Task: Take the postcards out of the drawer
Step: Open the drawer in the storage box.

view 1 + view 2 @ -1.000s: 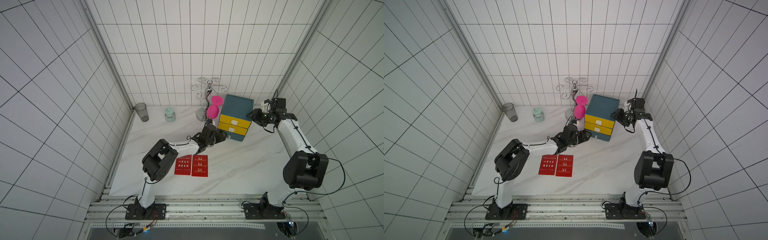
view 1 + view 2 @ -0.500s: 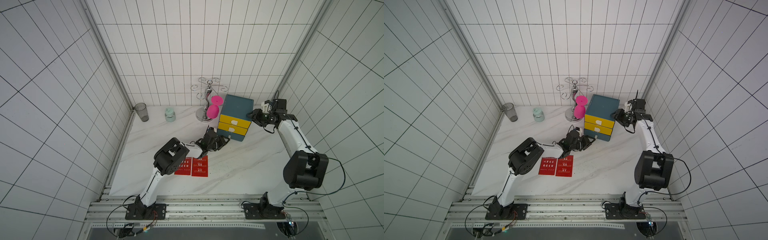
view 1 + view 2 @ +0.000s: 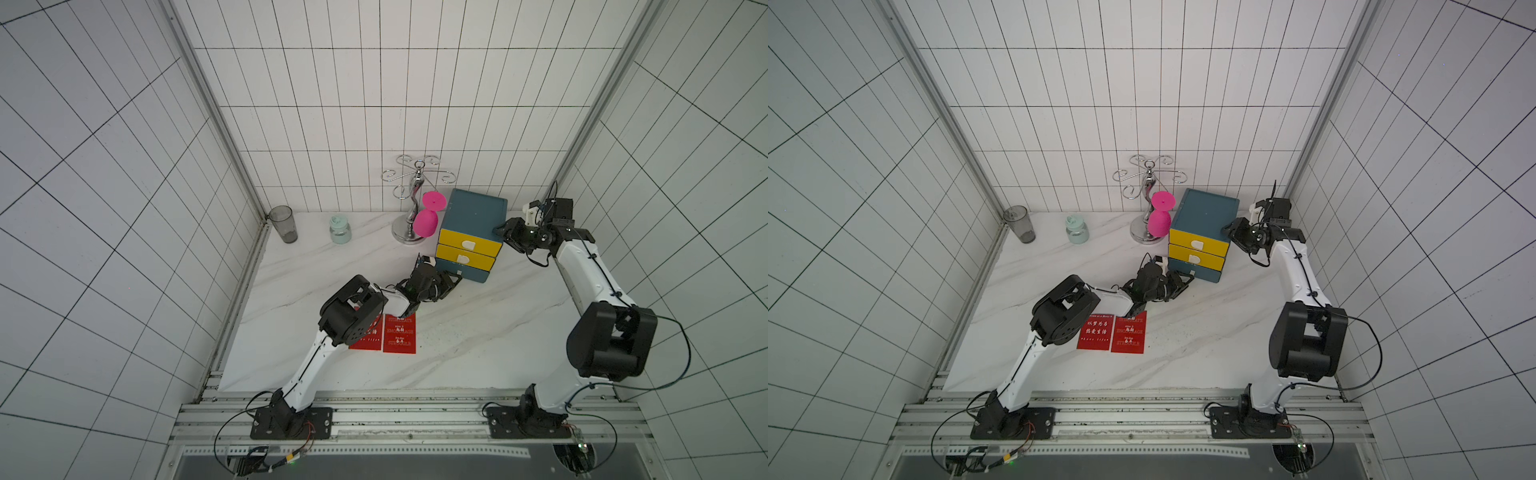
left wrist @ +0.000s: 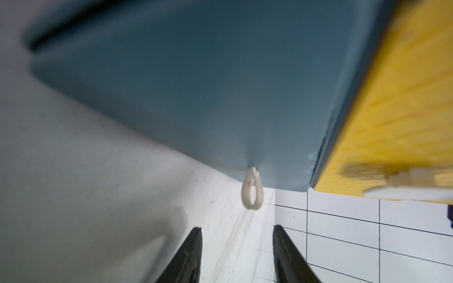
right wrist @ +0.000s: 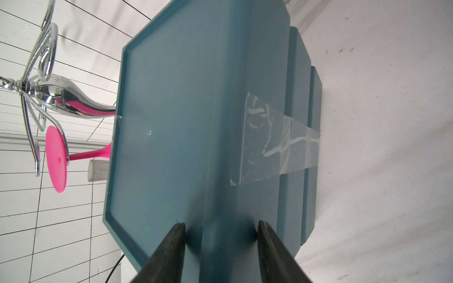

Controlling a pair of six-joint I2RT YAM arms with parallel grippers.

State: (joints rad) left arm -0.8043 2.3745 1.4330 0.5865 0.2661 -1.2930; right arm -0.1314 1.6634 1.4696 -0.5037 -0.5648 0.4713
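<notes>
Your left arm (image 3: 353, 316) has folded its elbow inward; its half-open, empty jaws face the loop handle (image 4: 252, 193) of the bottom drawer (image 4: 196, 85) just ahead. Right jaws clamp the cabinet (image 5: 171, 122).

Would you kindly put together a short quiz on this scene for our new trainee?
1. Multiple choice: how many red postcards lie on the marble table in both top views? A one, B two, C four.
2. True or false: the left gripper is shut on a postcard.
3. Short answer: what is the right gripper clamped on?
Key: 1 B. 2 False: its jaws stand apart and empty, facing the white loop handle of the teal bottom drawer. 3 The teal drawer cabinet.
</notes>
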